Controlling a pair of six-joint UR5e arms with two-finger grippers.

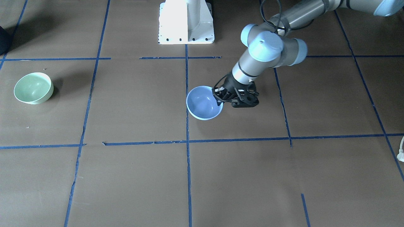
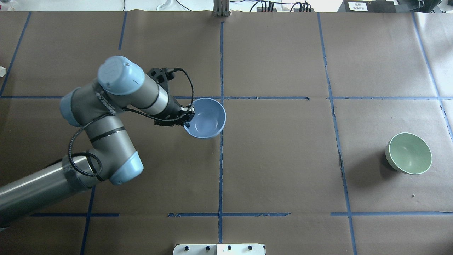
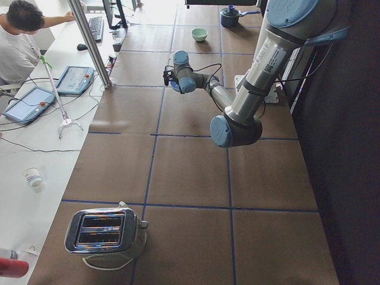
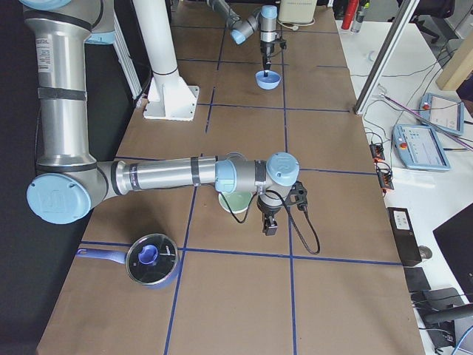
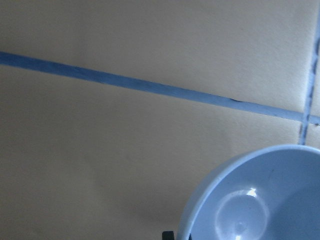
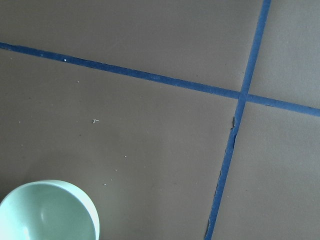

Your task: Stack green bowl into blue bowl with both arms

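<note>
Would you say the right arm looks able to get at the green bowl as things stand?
Probably yes: the green bowl stands by itself, upright, and in the exterior right view the right gripper hangs just beside it, with nothing seen between them.

Opposed overhead and front views; close wrist views

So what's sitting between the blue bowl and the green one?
Nothing: in the overhead view only bare brown table with blue tape lines separates the blue bowl and the green bowl.

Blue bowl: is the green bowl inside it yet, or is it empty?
Empty. The blue bowl has a bare interior, with the left pincer at its rim; the green bowl sits far off.
</note>
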